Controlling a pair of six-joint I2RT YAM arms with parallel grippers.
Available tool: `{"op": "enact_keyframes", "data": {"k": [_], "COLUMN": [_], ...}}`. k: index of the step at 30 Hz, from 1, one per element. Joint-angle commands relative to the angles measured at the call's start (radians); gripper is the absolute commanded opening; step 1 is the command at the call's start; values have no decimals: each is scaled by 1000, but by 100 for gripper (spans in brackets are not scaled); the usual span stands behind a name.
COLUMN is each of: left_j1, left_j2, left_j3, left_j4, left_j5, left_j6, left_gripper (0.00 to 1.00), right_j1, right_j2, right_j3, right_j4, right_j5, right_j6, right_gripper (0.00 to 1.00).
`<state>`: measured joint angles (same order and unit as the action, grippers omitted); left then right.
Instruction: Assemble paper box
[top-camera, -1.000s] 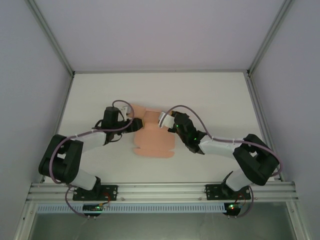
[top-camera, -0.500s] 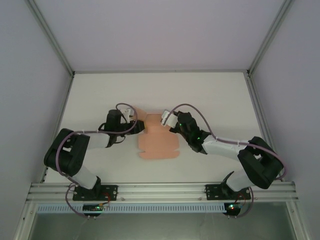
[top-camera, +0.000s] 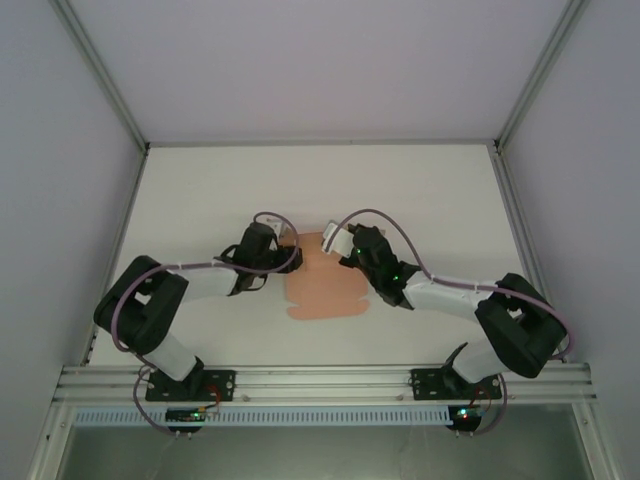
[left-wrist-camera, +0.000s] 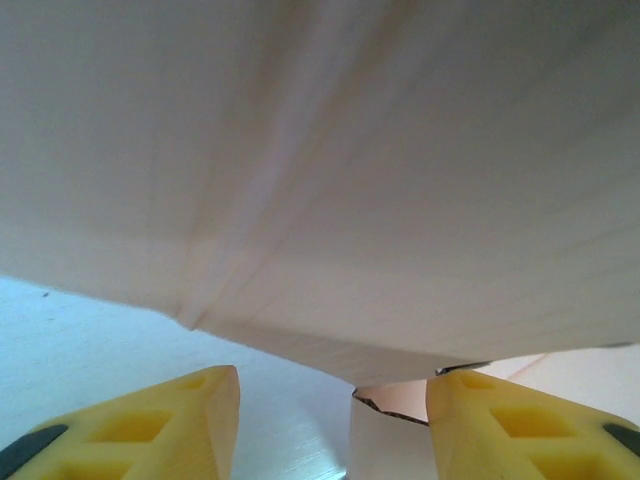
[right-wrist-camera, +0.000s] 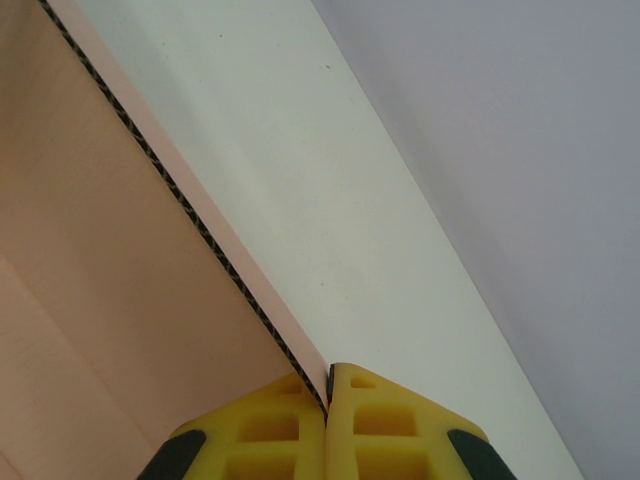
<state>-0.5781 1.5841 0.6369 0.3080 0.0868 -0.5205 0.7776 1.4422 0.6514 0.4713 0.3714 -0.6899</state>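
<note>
The salmon-pink paper box (top-camera: 325, 290) lies partly folded on the white table (top-camera: 200, 190) between the two arms. My left gripper (top-camera: 288, 248) is at its upper left corner. In the left wrist view its yellow fingers (left-wrist-camera: 170, 420) stand apart on either side of bare table, and a raised flap of the paper box (left-wrist-camera: 350, 150) leans over them. My right gripper (top-camera: 333, 243) is at the box's upper right edge. In the right wrist view that gripper (right-wrist-camera: 327, 395) is shut on the corrugated edge of a card wall (right-wrist-camera: 110, 300).
Metal frame posts (top-camera: 110, 90) and pale side walls bound the table on the left, right and back. The arm bases sit on a rail (top-camera: 320, 382) at the near edge. Purple cables loop over both wrists.
My left gripper has moved right, up against the box's left side. The card has shifted right and looks narrower, with its left part raised. The right gripper kept its grip.
</note>
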Motion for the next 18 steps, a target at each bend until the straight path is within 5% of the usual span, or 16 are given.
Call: {"op": "enact_keyframes", "data": {"k": [1, 5, 6, 15, 18], "left_j1": [6, 26, 31, 149, 158], "left_j2": [-60, -210, -246, -402, -398], "left_j3": [12, 15, 22, 149, 142], "left_j4": [-111, -211, -245, -520, -505], "left_j5": [-101, -124, -131, -209, -129], "left_j6": [19, 37, 44, 70, 61], "left_gripper": [62, 97, 100, 100, 99], "right_j1": [6, -11, -11, -14, -6], "right_j2": [16, 62, 72, 219, 270], "right_j3": [29, 61, 73, 137, 171], "right_j4": [-46, -39, -35, 244, 276], "right_j5": [59, 110, 113, 182, 228], "right_j6": [-39, -153, -177, -460, -482], "right_gripper": [0, 0, 0, 0, 0]}}
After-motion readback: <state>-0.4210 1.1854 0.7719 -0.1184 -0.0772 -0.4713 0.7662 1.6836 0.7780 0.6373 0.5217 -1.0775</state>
